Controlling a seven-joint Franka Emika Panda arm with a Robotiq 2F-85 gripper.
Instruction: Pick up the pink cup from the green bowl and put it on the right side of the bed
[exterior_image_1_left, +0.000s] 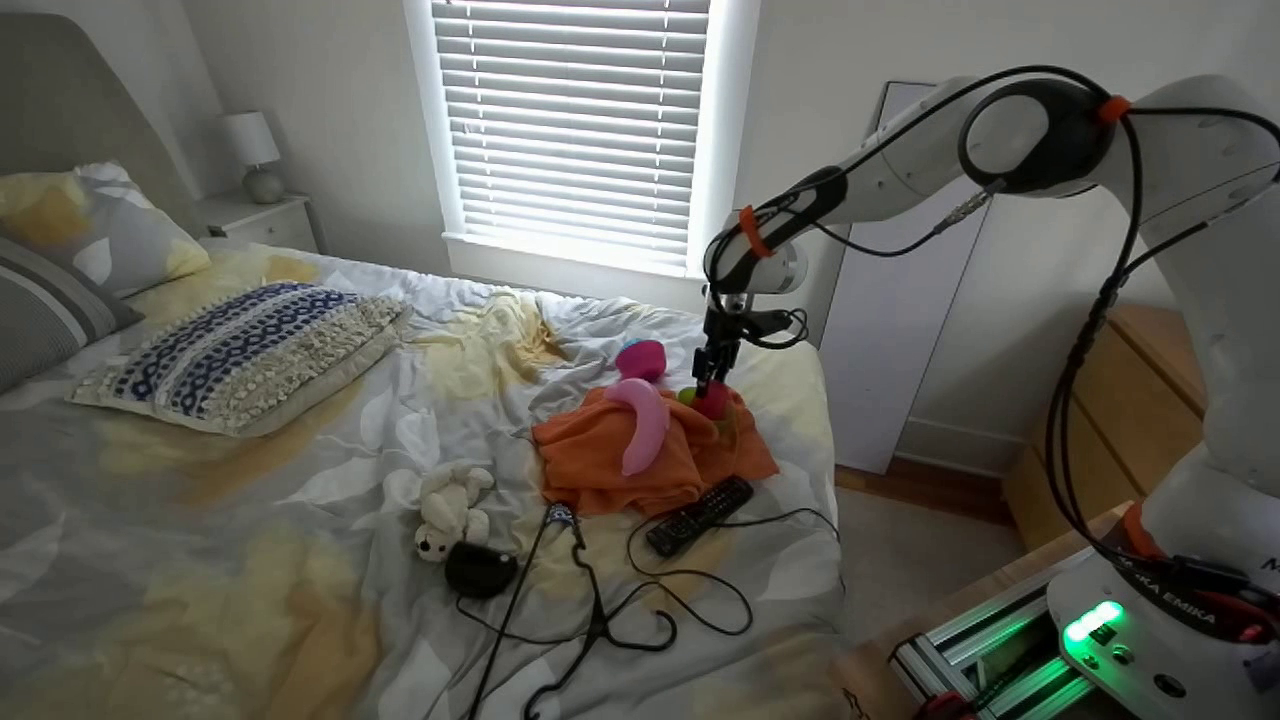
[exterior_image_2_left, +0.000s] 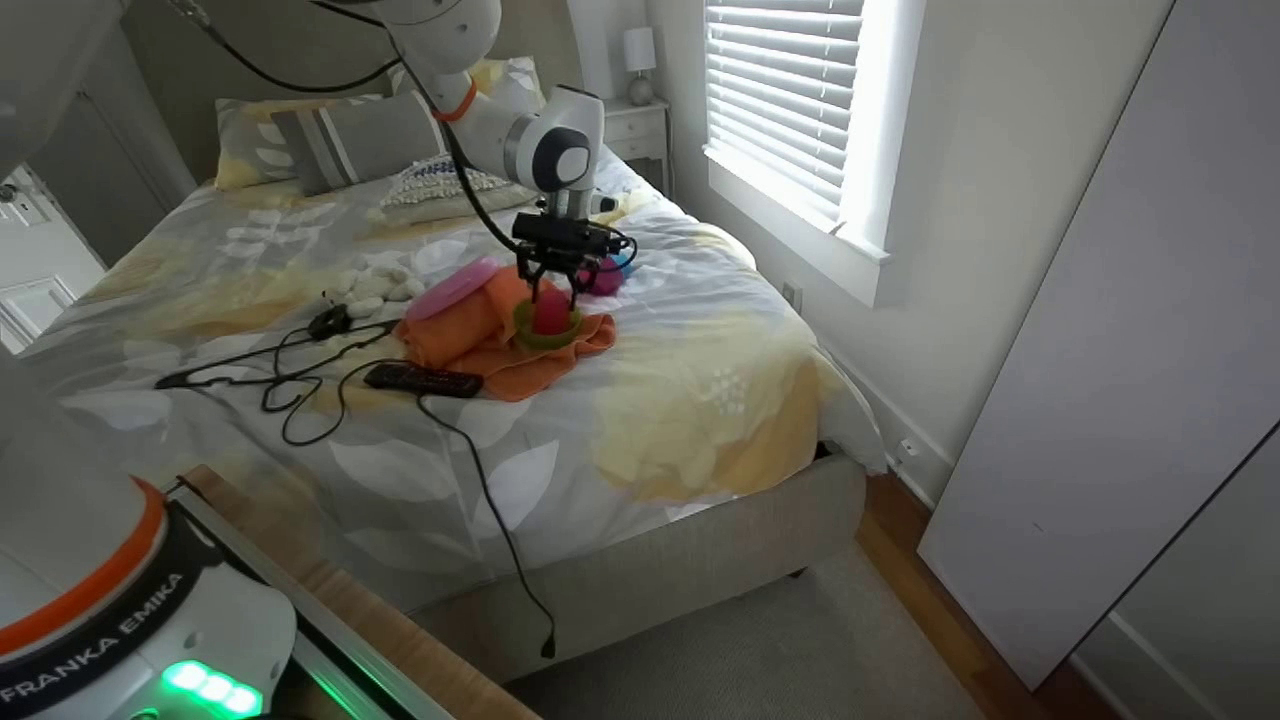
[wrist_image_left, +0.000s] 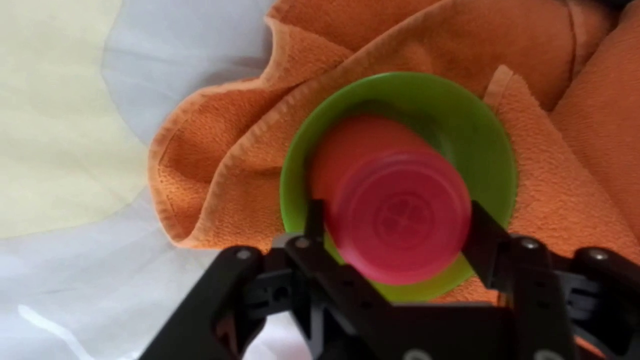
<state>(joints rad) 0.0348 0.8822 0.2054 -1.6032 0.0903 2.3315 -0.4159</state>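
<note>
The pink cup (wrist_image_left: 400, 220) stands upside down in the green bowl (wrist_image_left: 492, 165), toward one side of it. In both exterior views the cup shows as a red-pink shape (exterior_image_1_left: 712, 402) (exterior_image_2_left: 551, 312). The bowl rests on the orange cloth; its rim also shows in an exterior view (exterior_image_2_left: 543, 341). My gripper (wrist_image_left: 398, 217) points down with one finger on each side of the cup. Both fingers meet the cup's sides with no gap visible. The cup is still within the bowl's rim. The bed (exterior_image_1_left: 260, 520) (exterior_image_2_left: 700, 400) lies under everything.
An orange cloth (exterior_image_1_left: 600, 455) lies under the bowl. A pink banana-shaped thing (exterior_image_1_left: 642, 425), a magenta and blue cup-like thing (exterior_image_1_left: 641, 360), a black remote (exterior_image_1_left: 700, 515), a white plush toy (exterior_image_1_left: 452, 505) and a black hanger (exterior_image_1_left: 598, 620) with cable lie nearby.
</note>
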